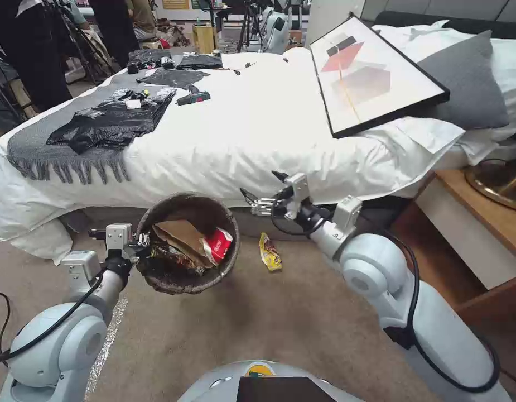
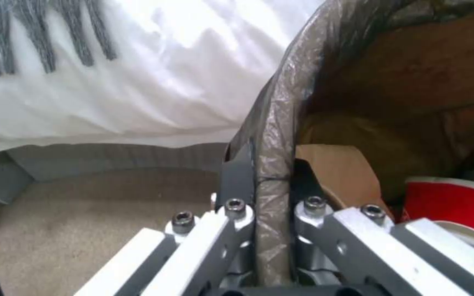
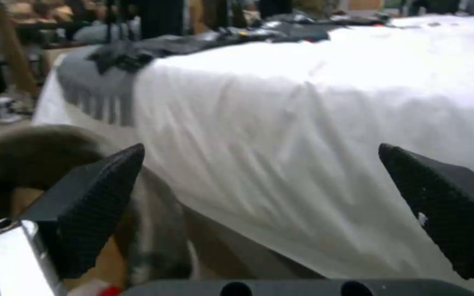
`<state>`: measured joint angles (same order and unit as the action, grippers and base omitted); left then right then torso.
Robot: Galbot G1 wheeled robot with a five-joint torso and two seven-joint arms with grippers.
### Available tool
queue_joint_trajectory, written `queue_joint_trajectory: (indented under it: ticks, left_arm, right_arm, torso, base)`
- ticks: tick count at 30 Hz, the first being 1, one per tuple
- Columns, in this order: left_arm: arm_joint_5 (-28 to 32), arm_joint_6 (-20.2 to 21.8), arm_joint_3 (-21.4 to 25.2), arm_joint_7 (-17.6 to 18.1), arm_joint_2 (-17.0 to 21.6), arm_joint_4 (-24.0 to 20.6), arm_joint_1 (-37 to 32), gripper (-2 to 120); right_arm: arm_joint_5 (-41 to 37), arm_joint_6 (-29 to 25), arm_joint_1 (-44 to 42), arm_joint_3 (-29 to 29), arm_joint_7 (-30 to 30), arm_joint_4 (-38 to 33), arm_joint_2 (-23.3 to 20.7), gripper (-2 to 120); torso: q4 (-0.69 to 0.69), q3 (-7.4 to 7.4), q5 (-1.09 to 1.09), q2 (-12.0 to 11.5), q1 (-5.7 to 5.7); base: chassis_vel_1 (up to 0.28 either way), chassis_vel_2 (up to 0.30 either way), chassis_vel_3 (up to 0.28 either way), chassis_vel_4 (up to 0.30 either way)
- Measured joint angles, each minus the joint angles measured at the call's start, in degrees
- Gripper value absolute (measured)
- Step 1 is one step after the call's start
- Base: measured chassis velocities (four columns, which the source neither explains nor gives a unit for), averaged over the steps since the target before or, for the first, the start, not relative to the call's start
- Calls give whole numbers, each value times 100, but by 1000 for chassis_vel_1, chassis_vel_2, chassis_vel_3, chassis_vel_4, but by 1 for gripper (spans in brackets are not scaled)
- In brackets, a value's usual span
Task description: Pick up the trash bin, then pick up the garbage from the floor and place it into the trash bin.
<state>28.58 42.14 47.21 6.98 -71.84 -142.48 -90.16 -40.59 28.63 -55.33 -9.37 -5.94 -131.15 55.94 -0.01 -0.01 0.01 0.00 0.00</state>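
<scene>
My left gripper [image 1: 145,241] is shut on the rim of the trash bin [image 1: 157,282], held off the carpet with its dark bag folded over the rim [image 2: 273,135]. Inside lie a tan paper bag [image 1: 182,234] and a red-and-white carton [image 1: 220,243]; both also appear in the left wrist view, the paper bag [image 2: 338,172] beside the carton [image 2: 451,203]. A yellow snack wrapper [image 1: 270,252] lies on the carpet by the bed's foot. My right gripper [image 1: 263,192] hangs open above and left of that wrapper, beside the bin, its fingertips [image 3: 97,205] wide apart and empty.
A bed with a white duvet [image 1: 258,123] runs across in front, carrying a grey throw, black bags and a framed picture [image 1: 375,72]. A wooden nightstand [image 1: 486,234] stands at the right. Open carpet [image 1: 258,329] lies between me and the bed.
</scene>
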Motion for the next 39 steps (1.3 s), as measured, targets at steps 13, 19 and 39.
queue_joint_trajectory:
  ticks: [13,19,39]
  left_arm:
    - [53,0,29,2,23,17,27,2]
    - [100,0,57,3,63,10,32,2]
    - [138,0,94,-5,82,-18,14,2]
  right_arm:
    - [-31,71,-918,-523,-463,373,60,100]
    - [-18,94,-1096,-393,-640,681,221,100]
    - [152,117,-890,19,-926,2552,1115,100]
  torso:
    - [1,0,-1,0,0]
    - [0,0,-1,0,0]
    - [0,1,-2,0,0]
  base:
    - [0,0,0,0]
    - [0,0,0,0]
    - [0,0,0,0]
